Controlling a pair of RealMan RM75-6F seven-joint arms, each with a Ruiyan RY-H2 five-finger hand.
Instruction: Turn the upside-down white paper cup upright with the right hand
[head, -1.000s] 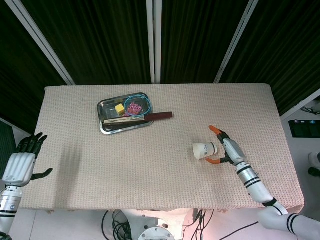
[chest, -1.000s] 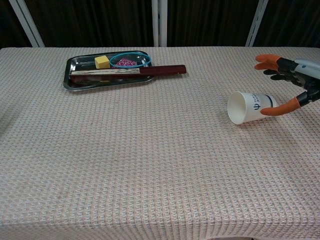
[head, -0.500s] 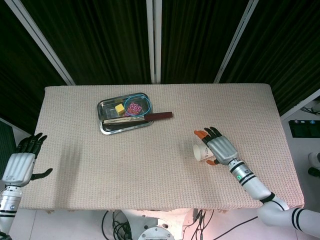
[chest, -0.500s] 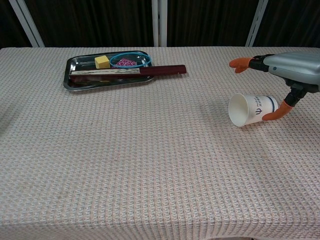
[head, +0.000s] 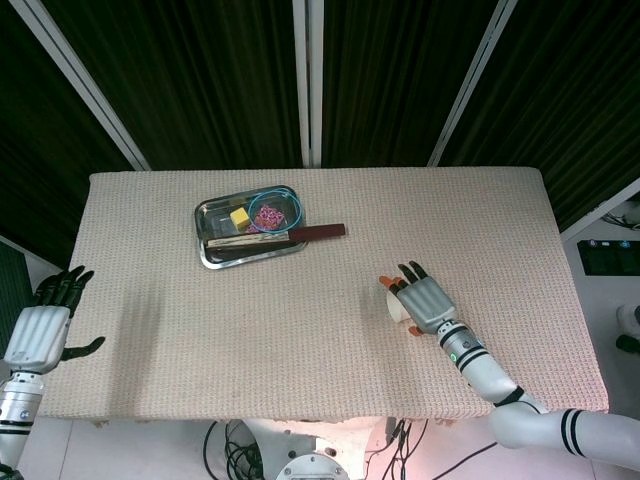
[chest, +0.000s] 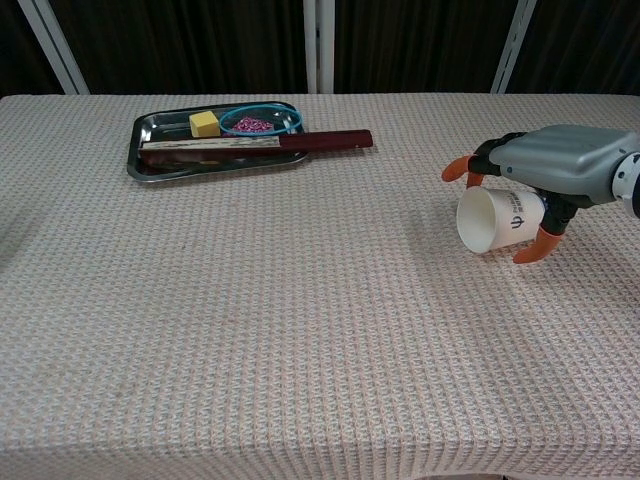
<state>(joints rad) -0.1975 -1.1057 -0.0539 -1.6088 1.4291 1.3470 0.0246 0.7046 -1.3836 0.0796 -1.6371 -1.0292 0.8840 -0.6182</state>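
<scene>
The white paper cup (chest: 490, 220) lies on its side on the right part of the table, its open mouth facing left. My right hand (chest: 555, 170) is palm down right over it, fingers arched past its far side and the thumb beside its near side. No firm grip shows. From the head view only the cup's rim (head: 393, 308) peeks out from under the right hand (head: 425, 300). My left hand (head: 45, 325) hovers off the table's left edge, fingers apart and holding nothing.
A metal tray (chest: 135, 160) at the back left holds a yellow block (chest: 204, 123), a blue-rimmed dish of pink beads (chest: 258, 122) and a flat stick. A dark red bar (chest: 325, 140) juts out of the tray to the right. Tablecloth (chest: 300, 330) covers the table.
My right hand has turned palm down and moved left over the cup, from beside its base to covering it. The cup stays on its side. The left hand has not moved.
</scene>
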